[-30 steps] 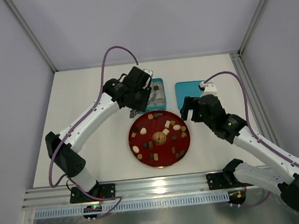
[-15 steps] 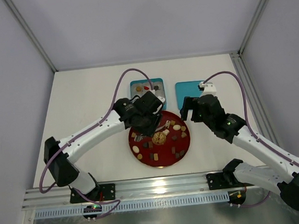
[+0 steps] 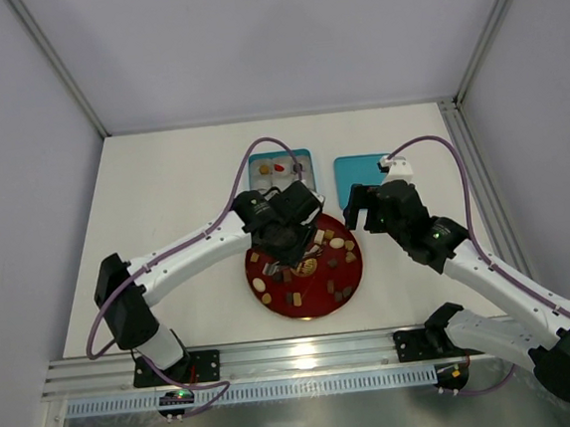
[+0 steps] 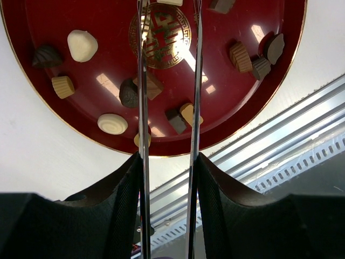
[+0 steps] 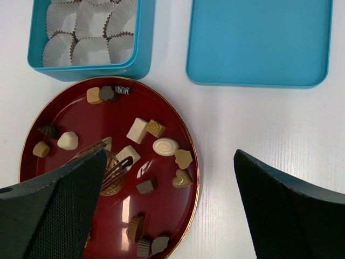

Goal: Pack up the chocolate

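Note:
The chocolate (image 3: pixel 337 242) lies as several small brown, tan and cream pieces on a round red plate (image 3: pixel 357 277). My left gripper (image 3: pixel 293 253) hangs over the plate's middle. In the left wrist view its two thin metal blades (image 4: pixel 168 32) stand apart over the plate (image 4: pixel 97 81), with nothing between them. A brown piece (image 4: pixel 153 86) lies beside the left blade. My right gripper (image 3: pixel 362 210) is wide open by the plate's far right edge and is empty (image 5: pixel 170 155). A blue box (image 3: pixel 281 164) of white paper cups holds a few pieces.
A blue lid (image 3: pixel 356 172) lies flat to the right of the box, and shows in the right wrist view (image 5: pixel 259 43). The box (image 5: pixel 89 38) touches the plate's far edge. A metal rail (image 3: pixel 298 357) runs along the near table edge.
My left arm has swung from over the blue box toward me and now hangs over the red plate. The box's cups are uncovered. The right arm has not moved.

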You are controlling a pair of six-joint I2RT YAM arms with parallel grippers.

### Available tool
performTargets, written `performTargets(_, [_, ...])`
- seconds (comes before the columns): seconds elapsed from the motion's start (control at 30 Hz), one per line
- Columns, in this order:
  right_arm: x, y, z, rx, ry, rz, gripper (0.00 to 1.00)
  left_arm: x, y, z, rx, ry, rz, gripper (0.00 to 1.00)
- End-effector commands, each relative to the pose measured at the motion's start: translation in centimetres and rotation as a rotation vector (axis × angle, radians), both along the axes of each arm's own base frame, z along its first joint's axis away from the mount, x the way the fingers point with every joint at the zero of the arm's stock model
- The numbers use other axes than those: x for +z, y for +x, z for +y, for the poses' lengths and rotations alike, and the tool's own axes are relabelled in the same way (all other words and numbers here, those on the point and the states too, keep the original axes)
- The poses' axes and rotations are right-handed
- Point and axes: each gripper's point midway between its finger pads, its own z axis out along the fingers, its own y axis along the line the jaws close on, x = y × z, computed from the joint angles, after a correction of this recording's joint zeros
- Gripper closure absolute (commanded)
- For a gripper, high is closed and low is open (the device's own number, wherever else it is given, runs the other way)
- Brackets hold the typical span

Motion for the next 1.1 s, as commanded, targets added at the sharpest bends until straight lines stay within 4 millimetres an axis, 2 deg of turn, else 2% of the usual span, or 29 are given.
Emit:
performTargets(0.0, [1.7,0.8,0.0,-0.021,0.025,-0.05,0.0,0.3,0.2,-0.8,-0.017,-0.022,-0.015,0.57])
performTargets(0.47, [1.7,0.6,0.0,-0.016,0.03,-0.05,0.0,-1.3,0.7,-1.9,-0.029,0.007,-0.005,0.58])
performTargets(0.87, [1.7,0.5,0.1,-0.017,0.038,-0.048,0.0,-0.2,0.5,-1.6,-0.04,0.022,-0.02,0.59])
performTargets(1.07, [1.3,0.5,0.1,-0.017,0.034,-0.042,0.0,-0.5,0.6,-1.6,-0.042,0.034,-0.019,0.59])
